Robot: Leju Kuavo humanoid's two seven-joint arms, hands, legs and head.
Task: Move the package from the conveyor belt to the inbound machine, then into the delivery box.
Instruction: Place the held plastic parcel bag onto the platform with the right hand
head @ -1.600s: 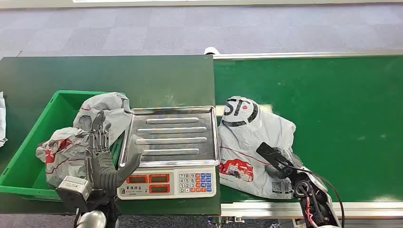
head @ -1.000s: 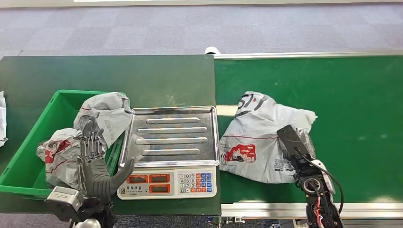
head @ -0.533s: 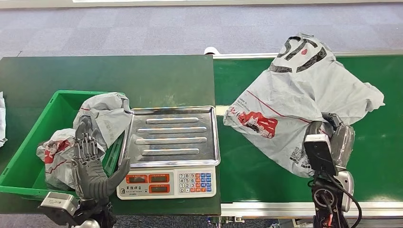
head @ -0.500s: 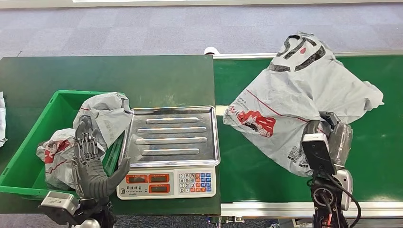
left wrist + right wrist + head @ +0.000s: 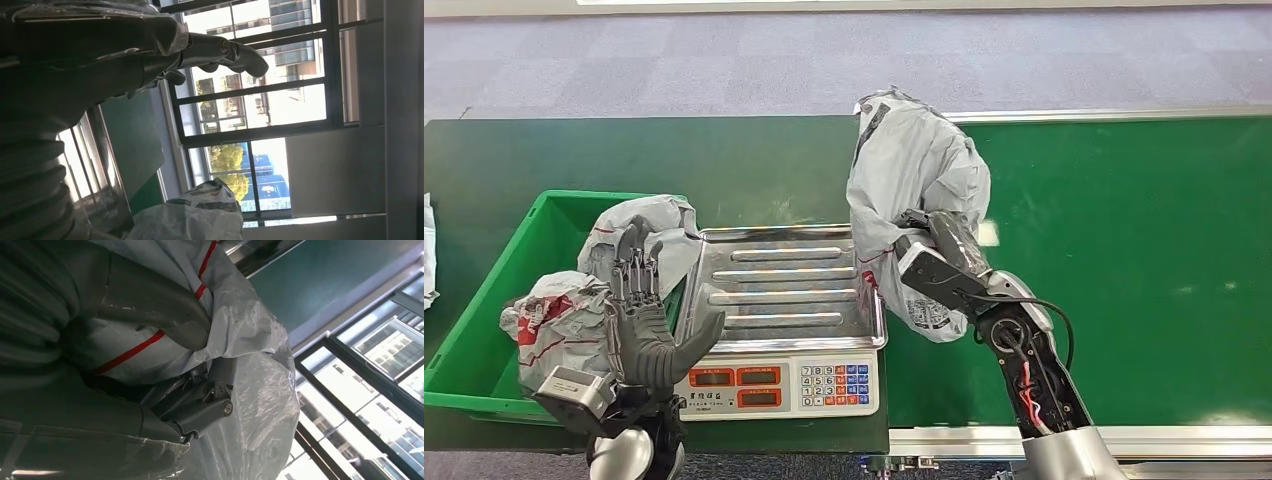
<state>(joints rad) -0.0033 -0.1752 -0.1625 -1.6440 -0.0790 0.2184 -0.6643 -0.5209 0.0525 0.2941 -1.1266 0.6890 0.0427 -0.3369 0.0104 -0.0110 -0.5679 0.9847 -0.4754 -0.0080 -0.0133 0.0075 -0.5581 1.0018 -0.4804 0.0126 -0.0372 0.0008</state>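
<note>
Right hand fingers clamp crumpled grey plastic courier package in the air over right edge of silver scale tray, left hand fingers spread, holding nothing near green plastic box; transfer-to-machine step, next likely lower and release onto tray.

grey carpet floor, sunlit windows

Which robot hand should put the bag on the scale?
The right hand: it already holds the grey package at the scale tray's edge. The left hand is open by the green bin.
</note>
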